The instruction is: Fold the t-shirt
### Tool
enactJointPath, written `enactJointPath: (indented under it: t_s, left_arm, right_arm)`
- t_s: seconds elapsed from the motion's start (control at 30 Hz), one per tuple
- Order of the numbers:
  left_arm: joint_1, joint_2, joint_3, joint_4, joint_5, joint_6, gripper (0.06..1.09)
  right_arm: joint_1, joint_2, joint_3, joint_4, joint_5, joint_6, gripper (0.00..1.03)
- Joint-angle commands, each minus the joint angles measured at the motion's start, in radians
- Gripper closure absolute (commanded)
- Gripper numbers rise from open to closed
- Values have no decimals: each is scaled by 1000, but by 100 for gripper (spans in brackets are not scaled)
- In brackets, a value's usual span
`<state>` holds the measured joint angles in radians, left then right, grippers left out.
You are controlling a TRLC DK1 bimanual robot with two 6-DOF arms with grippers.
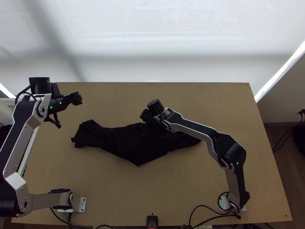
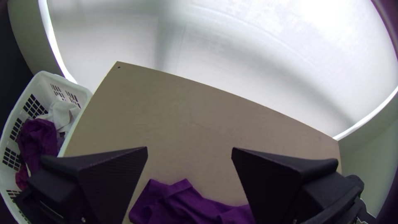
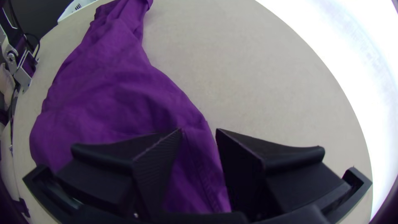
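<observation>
- We see a soft, dark purple cloth t-shirt [image 1: 114,141], nearly black from above, lying across the middle of the light wooden table [image 1: 114,191].
- We find it rumpled and drawn out lengthwise, its left end narrow and bunched.
- We see its broader middle come to a blunt point towards the near edge.
- We cannot count its layers.

T-shirt [image 1: 114,140]: blk in top view, deep purple in wrist views, w/ tonal seam line [image 3: 195,159]. Table [image 1: 114,191] tan. Far bkgd [image 1: 152,34] white w/ soft gray bands. L arm [image 1: 21,143], R arm [image 1: 194,129]: silver-gray & blk, green lights. L gripper [image 1: 68,111], R gripper [image 1: 146,117]: blk. L side, white basket [image 2: 85,94] w/ dark grid; purple cloth [image 2: 39,137], white cloth [image 2: 62,114].
</observation>
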<state>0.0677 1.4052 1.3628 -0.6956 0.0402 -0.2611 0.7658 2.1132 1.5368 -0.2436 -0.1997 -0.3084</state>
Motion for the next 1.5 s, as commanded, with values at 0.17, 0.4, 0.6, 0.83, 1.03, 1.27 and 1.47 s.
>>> enactJointPath:
  t_s: [0.17, 0.4, 0.6, 0.83, 1.03, 1.27, 1.47]
  left_arm:
    - [4, -6, -10, 19, -2, 11, 10]
    - [9, -8, -11, 19, -2, 13, 10]
    - [14, -9, -16, 19, -2, 13, 10]
    - [15, -14, -16, 19, -2, 13, 10]
    - [15, -15, -16, 19, -2, 13, 10]
    - [1, 8, -16, 4, 12, 43, 10]
    - [0, 72, -25, -25, 113, 56, 10]
  right_arm:
    - [-3, 8, -63, -26, -18, -8, 48]
    - [-3, 11, -70, -42, -18, -8, 48]
    - [1, 7, -75, 27, -17, -8, 89]
    - [-6, -25, -73, 90, 20, 0, 100]
    - [-23, -108, -70, 89, 20, 35, 100]
    - [-28, -237, -89, 56, 26, 55, 100]
    - [-54, -321, -124, 33, 36, 60, 100]
